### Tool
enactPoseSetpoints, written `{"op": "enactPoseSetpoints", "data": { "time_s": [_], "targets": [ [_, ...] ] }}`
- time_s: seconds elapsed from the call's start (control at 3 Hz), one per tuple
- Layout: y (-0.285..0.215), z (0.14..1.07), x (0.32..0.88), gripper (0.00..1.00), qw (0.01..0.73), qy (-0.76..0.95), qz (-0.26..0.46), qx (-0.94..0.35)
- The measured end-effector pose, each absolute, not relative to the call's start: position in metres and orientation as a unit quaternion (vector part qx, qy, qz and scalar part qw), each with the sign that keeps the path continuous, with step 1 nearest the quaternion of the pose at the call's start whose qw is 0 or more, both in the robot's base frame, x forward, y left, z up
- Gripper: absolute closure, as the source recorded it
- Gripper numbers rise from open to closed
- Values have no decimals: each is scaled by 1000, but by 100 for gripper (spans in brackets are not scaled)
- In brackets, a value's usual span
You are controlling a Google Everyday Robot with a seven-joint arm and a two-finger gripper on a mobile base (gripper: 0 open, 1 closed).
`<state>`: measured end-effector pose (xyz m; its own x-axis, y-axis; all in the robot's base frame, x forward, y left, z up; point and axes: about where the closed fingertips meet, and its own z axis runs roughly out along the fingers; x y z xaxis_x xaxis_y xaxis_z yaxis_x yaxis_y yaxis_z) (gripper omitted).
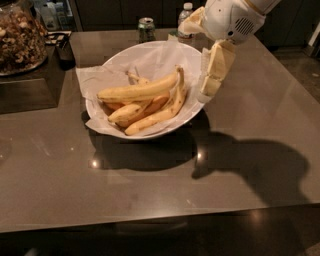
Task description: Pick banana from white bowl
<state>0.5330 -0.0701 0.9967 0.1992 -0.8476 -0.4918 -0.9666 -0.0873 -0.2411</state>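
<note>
The bowl (187, 115) sits on the table (60, 150), near its middle. In the bowl, the banana (137, 91) lies across the other bananas (150, 117), which lie toward 6 o'clock of it. The gripper (207, 90) hangs at the bowl's 3 o'clock, just beside the rim. Behind the bowl, a can (146, 29) stands at 12 o'clock and a bottle (184, 12) at 1 o'clock. A jar (20, 37) stands well apart at 10 o'clock.

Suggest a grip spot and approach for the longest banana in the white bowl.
Probably mid-length, from above: the banana lies atop the other bananas, middle exposed. The hand hangs at the right rim of the white bowl; shift it left first.
</note>
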Motion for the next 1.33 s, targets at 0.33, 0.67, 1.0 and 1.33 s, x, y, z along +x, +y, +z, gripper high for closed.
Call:
{"op": "enactPoseSetpoints", "data": {
  "time_s": [0.33, 0.67, 1.0, 1.33],
  "targets": [
    [-60, 980, 554, 0, 267, 628, 148, -716],
    [-60, 977, 556, 0, 267, 628, 150, -715],
    [-62, 976, 557, 0, 278, 632, 156, -706],
    [-37, 966, 566, 0, 282, 610, 189, -716]
  ]
}}
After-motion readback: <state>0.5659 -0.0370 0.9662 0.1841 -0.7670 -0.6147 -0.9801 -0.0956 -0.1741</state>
